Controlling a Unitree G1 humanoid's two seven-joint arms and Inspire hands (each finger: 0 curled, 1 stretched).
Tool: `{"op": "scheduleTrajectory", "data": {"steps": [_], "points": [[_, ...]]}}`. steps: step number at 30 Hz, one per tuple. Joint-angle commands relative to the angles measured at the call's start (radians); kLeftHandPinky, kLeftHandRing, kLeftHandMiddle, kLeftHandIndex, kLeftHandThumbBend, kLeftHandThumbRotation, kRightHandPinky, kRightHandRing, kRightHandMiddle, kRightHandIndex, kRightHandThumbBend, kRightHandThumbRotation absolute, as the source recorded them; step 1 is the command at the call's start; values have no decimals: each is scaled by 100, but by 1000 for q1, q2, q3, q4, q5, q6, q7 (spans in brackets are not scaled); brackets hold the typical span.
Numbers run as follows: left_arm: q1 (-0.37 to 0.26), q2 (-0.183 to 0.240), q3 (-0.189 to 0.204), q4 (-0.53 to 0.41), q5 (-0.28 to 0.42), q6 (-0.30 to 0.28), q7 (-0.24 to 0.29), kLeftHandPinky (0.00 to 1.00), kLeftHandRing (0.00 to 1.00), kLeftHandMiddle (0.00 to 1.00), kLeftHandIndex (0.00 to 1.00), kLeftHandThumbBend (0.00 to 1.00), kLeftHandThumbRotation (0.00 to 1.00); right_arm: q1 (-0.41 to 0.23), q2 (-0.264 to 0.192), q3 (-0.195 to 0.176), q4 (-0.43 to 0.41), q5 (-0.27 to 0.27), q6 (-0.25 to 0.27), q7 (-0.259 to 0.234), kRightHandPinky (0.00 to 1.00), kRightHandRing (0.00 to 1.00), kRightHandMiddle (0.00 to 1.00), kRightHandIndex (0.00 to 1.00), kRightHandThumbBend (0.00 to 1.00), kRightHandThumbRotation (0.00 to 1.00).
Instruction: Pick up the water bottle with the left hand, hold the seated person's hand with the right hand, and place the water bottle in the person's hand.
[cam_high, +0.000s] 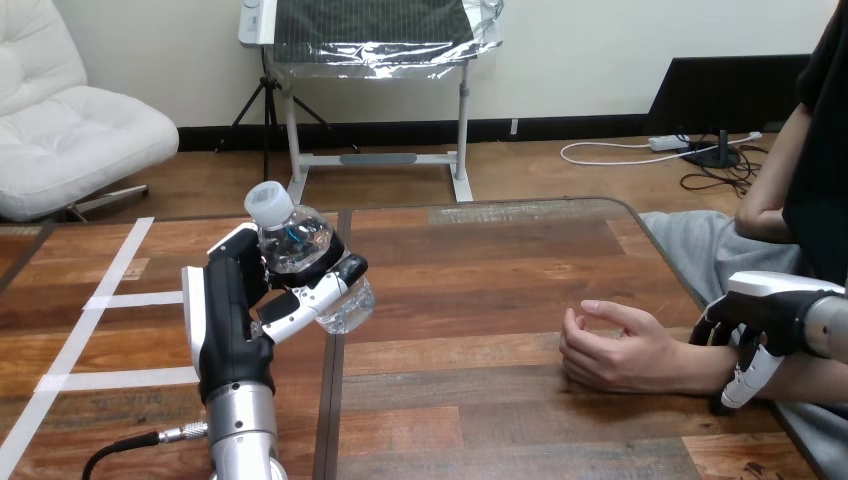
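Note:
My left hand (235, 320) is raised over the left half of the table and is shut on a clear water bottle (298, 245) with a white cap. The bottle leans with its cap up and to the left, and its base pokes out past my fingers to the right. The person's hand (615, 350) rests on the table at the right, fingers loosely curled, palm turned inward. My right hand (765, 310) lies over the person's wrist, with fingers curled down on the far side and the thumb on the near side.
White tape lines (110, 300) cross the wooden table's left part. A dark seam (333, 380) runs front to back just right of my left arm. The table's right edge (680, 270) passes close by the person's lap. Bare wood lies between bottle and person's hand.

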Motion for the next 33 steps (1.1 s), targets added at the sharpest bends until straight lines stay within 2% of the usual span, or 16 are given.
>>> {"op": "scheduleTrajectory", "data": {"steps": [1, 3, 6, 9, 11, 20, 24, 25, 32, 33], "points": [[-44, 1, 1, -64, -3, -17, -1, 39, 41, 45, 47, 67, 0, -27, 34, 27, 17, 9, -4, -1, 74, 78, 84, 81, 69, 0], [-44, 2, 1, -64, 0, -15, 2, 39, 41, 45, 47, 68, 0, -27, 35, 30, 12, 9, 2, 0, 74, 78, 85, 81, 69, 1], [-44, -1, 3, -62, -19, -22, -11, 38, 41, 45, 47, 67, 0, -22, 31, 29, 18, 16, -26, -16, 74, 78, 85, 81, 70, 1], [-43, 4, 1, -60, -6, -25, -4, 38, 41, 45, 47, 67, 0, -21, 39, 27, 21, 22, -17, -15, 74, 79, 85, 81, 70, 1], [-44, 7, 0, -54, -3, -32, -3, 38, 41, 45, 47, 67, 0, -20, 39, 34, 15, 16, -13, -16, 74, 79, 85, 81, 71, 5], [-39, 9, 1, -57, -3, -21, -7, 38, 41, 45, 47, 67, 0, -8, 46, 44, 16, 7, -9, -48, 76, 81, 87, 83, 75, 11], [-38, 9, 4, -55, -7, -20, -9, 38, 41, 45, 47, 68, 0, 10, 39, 59, -11, -10, -21, -81, 76, 82, 88, 84, 77, 14], [-37, 9, 5, -57, -8, -17, -9, 38, 41, 45, 47, 67, 0, 22, 40, 59, -22, -7, -18, -93, 75, 83, 88, 84, 80, 19], [-40, 9, 9, -47, -16, -26, -12, 38, 41, 45, 47, 68, 0, 66, 50, 44, -54, 23, -7, -129, 74, 84, 88, 85, 79, 14], [-40, 10, 9, -46, -14, -26, -11, 38, 41, 45, 47, 68, 0, 75, 52, 41, -56, 28, -12, -146, 74, 84, 89, 86, 79, 13]]}}
